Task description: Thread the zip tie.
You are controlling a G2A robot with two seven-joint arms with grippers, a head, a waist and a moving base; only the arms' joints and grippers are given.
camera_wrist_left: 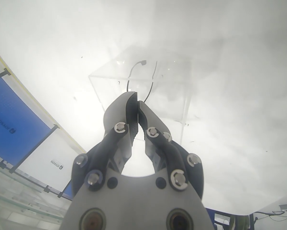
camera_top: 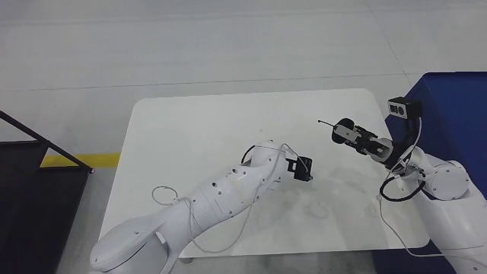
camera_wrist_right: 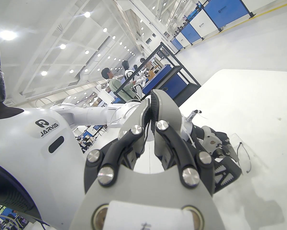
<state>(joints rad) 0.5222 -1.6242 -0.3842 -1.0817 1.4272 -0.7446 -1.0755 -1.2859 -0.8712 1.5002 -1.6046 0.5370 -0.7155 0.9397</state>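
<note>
**Zip tie held above the table's right half**

The thin, straight black zip tie [camera_top: 326, 124] sticks out leftward from the right gripper [camera_top: 340, 130], whose fingers are clenched on it above the right half of the white table [camera_top: 190, 129]. Nearer and slightly left, the left gripper [camera_wrist_left: 137, 99] has its fingers pressed together. A curved black loop [camera_wrist_left: 131, 72] runs out from behind its tips inside a clear plastic box [camera_wrist_left: 172, 92]. I cannot tell whether the left gripper pinches the loop or the box.
</note>
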